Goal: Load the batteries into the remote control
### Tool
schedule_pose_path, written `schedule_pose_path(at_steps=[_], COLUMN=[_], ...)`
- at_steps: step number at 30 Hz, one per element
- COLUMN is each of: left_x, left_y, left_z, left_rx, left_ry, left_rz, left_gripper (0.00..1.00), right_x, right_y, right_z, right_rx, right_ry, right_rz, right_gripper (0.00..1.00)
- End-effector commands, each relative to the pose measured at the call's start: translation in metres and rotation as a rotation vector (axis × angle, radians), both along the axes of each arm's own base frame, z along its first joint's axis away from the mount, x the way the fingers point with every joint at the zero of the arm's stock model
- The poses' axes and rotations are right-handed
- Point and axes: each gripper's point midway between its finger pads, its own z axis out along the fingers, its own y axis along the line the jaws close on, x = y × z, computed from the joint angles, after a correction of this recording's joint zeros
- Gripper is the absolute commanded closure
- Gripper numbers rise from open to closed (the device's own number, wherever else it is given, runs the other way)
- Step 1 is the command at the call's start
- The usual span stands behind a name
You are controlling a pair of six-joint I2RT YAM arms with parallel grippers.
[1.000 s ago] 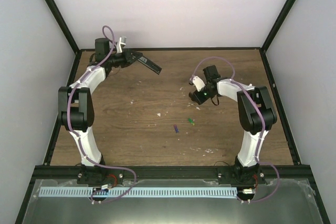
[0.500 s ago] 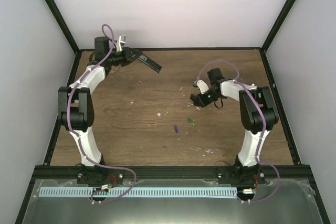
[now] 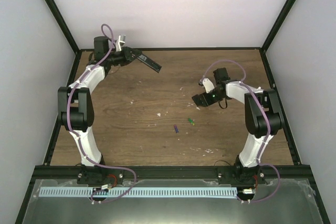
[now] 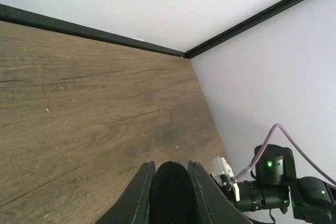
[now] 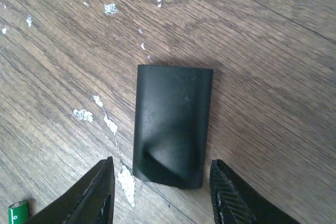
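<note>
Brown wood-grain desk (image 3: 131, 108) carries the work; all positions below are referred to the black cover (image 5: 173, 124), a small curved plate judged to be the battery door, lying flat on the desk. The left arm (image 3: 79, 108) reaches far and left of the cover, well apart from it. Its left end effector (image 3: 130, 56) is pressed together on one end of the remote control (image 3: 149, 63), which is held off the desk with its long axis running out from the grip toward the cover's side. The right arm (image 3: 260, 114) stands over the cover. The right end effector (image 3: 201, 99) is spread, one finger on either side of the cover, neither touching it, nothing held. The green battery (image 3: 190, 121) lies on the desk near the cover, on its near-left side. The purple battery (image 3: 176, 128) lies just beyond the green one in the same direction, long axis roughly near to far. The green battery's axis runs from far-left to near-right. Judgement: loading has not begun; the right arm is plainly the nearer, and the next pick calls for a short move near-left from the cover. White debris (image 5: 83, 115) is scattered around the cover.
</note>
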Motion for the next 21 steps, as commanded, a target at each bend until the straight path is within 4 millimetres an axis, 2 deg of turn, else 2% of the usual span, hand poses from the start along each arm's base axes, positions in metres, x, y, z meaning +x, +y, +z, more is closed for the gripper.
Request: schedule_pose_path(at_steps=[1, 11, 21], left_x=[0.004, -0.001, -0.004], left_y=[0.002, 0.003, 0.003], left_z=[0.011, 0.009, 0.008], left_rx=[-0.001, 0.009, 0.011], left_ry=[-0.033, -0.028, -0.028], left_rz=[-0.012, -0.004, -0.004], left_gripper=[1.00, 1.00, 1.00], right_x=[0.009, 0.023, 0.026], right_y=[-0.007, -0.039, -0.051], right_z=[0.022, 0.018, 0.006], right_rx=[-0.015, -0.193, -0.281], right_ry=[-0.095, -0.171, -0.169], right_rz=[-0.021, -0.123, -0.158], right_gripper=[0.57, 0.56, 0.56])
